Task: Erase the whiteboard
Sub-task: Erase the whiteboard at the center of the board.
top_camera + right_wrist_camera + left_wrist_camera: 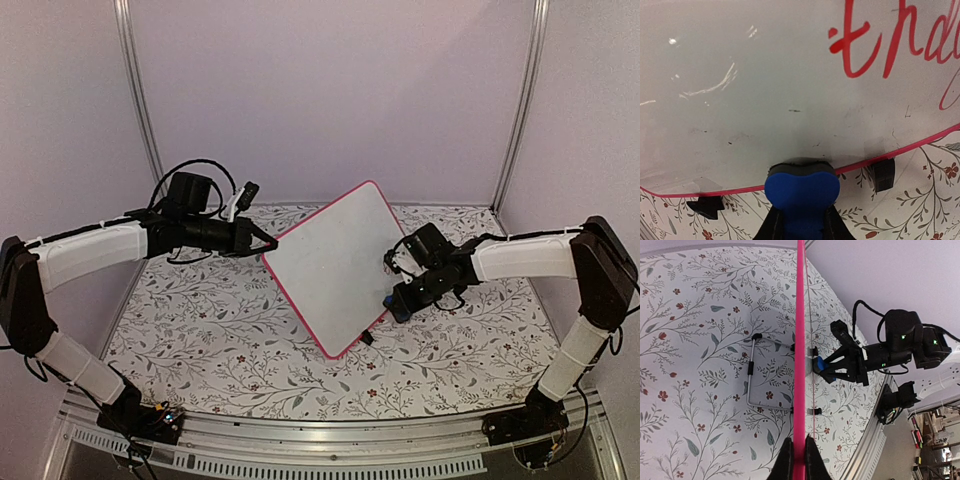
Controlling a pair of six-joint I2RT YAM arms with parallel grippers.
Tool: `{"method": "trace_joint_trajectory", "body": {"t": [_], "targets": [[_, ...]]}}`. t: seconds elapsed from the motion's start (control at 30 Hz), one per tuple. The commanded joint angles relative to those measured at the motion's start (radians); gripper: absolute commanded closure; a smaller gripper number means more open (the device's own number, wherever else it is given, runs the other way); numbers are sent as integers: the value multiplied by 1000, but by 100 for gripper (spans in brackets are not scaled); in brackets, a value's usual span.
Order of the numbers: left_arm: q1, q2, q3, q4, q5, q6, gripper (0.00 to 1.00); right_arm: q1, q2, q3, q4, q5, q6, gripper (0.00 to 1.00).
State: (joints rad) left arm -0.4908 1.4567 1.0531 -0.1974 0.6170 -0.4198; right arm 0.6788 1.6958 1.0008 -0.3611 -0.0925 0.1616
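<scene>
Nearest, the right gripper (801, 220) clamps a blue rounded eraser block (801, 190) against the lower edge of the pink-framed white rectangular whiteboard (335, 265), tilted at centre frame. The left gripper (799, 460) pinches its rim. Red handwriting (875, 40) shows upper right.

A floral cloth (200, 340) lies between pale walls (330, 90)

One whiteboard (335, 265), one blue eraser (801, 187), two clip feet (883, 173), one left hand (799, 441), one right hand (801, 217)
</scene>
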Motion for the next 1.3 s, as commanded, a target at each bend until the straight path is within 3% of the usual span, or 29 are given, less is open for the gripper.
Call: {"method": "trace_joint_trajectory", "body": {"t": [0.0,0.2,0.43,0.97,1.27], "targets": [[-17,-26,-2,17,36,44,100,15,-39,-1,-41,4,3,100],[-17,-24,-2,17,36,44,100,43,-86,105,-67,44,-25,100],[-18,-25,-2,17,34,44,100,88,-16,191,-70,56,-41,100],[-17,-26,-2,18,40,44,100,102,9,31,-27,19,13,100],[-17,-26,-3,19,38,45,100,103,-11,65,-62,69,4,100]]}}
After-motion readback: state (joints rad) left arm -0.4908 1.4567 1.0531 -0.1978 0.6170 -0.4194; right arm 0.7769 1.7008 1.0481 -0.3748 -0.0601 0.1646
